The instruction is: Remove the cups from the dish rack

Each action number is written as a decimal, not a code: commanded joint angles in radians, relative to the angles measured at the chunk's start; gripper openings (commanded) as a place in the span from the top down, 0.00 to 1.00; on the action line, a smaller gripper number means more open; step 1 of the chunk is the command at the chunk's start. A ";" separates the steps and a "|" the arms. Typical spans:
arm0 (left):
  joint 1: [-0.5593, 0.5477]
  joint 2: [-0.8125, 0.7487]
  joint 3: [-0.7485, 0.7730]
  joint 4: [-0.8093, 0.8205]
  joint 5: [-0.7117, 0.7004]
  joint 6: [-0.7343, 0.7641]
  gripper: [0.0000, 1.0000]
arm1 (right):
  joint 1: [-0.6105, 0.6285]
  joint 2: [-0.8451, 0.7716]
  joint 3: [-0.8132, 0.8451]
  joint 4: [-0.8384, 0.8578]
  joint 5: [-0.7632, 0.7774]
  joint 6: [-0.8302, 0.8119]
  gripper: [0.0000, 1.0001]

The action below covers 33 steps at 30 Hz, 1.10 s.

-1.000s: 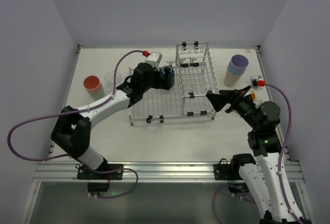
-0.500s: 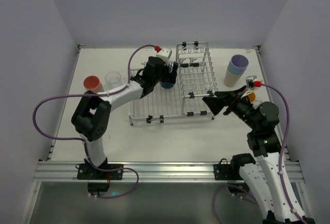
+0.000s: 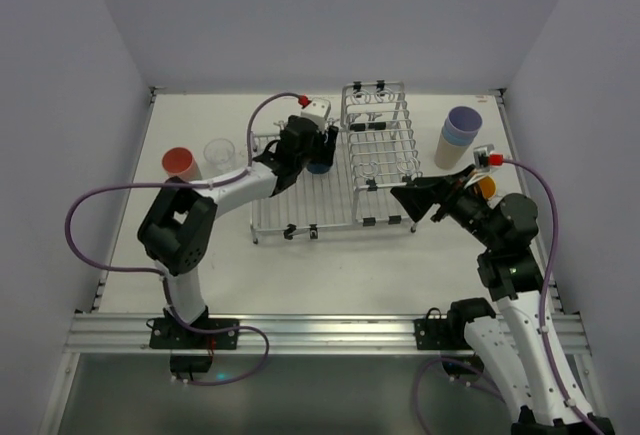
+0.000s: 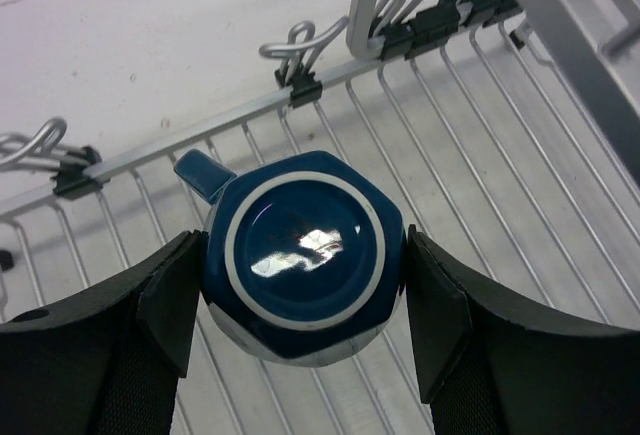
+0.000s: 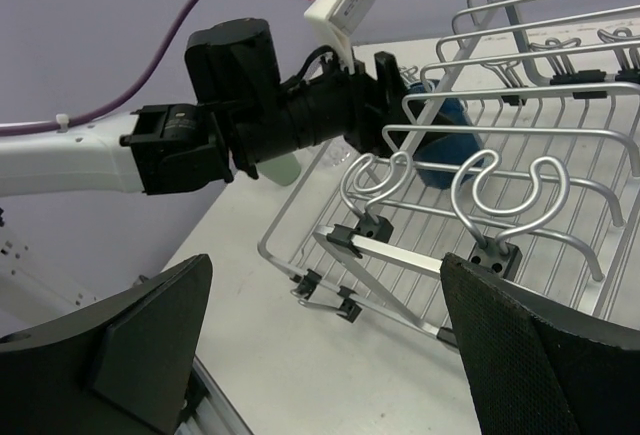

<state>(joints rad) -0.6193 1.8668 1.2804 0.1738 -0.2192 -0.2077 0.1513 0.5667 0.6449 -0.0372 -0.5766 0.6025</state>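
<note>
dark blue mug (image 4: 303, 255), six-sided, upside down on the flat grid of the dish rack (image 4: 560, 40), pale ring round its glossy base, handle stub poking out. my left tool (image 4: 303, 267) is clamped on both its sides. its rim is hidden underneath. my right tool (image 5: 330, 340) gapes, holding nothing.

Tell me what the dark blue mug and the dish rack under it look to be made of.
The dark blue mug: probably glazed ceramic; glossy, with a sharp light reflection on its upturned base and a pale ring there. The dish rack: metal wire, silver and smooth with a soft sheen; thin bent rods joined by black clips, likely plastic.
</note>
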 commanded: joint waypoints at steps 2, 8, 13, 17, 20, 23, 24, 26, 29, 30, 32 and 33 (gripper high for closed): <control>0.000 -0.227 -0.079 0.122 -0.022 -0.016 0.69 | 0.011 0.010 0.027 0.082 -0.029 0.029 0.01; 0.000 -0.507 -0.171 0.128 0.003 -0.091 0.73 | 0.033 0.035 0.033 0.160 -0.031 0.101 0.01; 0.000 -0.793 -0.326 0.174 -0.008 -0.154 0.74 | 0.079 0.065 0.024 0.259 -0.017 0.198 0.01; 0.000 -0.948 -0.383 0.174 0.030 -0.229 0.76 | 0.161 0.119 0.062 0.304 0.043 0.217 0.01; 0.000 -1.020 -0.414 0.199 0.093 -0.303 0.78 | 0.246 0.188 0.107 0.354 0.070 0.235 0.01; 0.000 -1.049 -0.426 0.246 0.181 -0.382 0.79 | 0.332 0.263 0.148 0.423 0.093 0.252 0.01; 0.001 -1.040 -0.418 0.257 0.251 -0.398 0.79 | 0.374 0.280 0.166 0.440 0.103 0.255 0.01; 0.000 -1.029 -0.403 0.271 0.303 -0.441 0.79 | 0.418 0.327 0.180 0.486 0.141 0.252 0.01; 0.000 -1.023 -0.408 0.326 0.379 -0.495 0.79 | 0.485 0.369 0.214 0.519 0.179 0.231 0.01; 0.001 -1.025 -0.411 0.335 0.394 -0.505 0.80 | 0.507 0.393 0.234 0.523 0.181 0.226 0.01; 0.000 -1.029 -0.418 0.363 0.403 -0.529 0.80 | 0.521 0.413 0.249 0.545 0.182 0.221 0.01; 0.000 -1.035 -0.423 0.374 0.414 -0.539 0.80 | 0.525 0.429 0.254 0.545 0.182 0.226 0.01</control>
<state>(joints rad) -0.6174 0.8658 0.8471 0.3210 0.1234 -0.6613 0.6613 0.9764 0.8406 0.4057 -0.4465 0.8371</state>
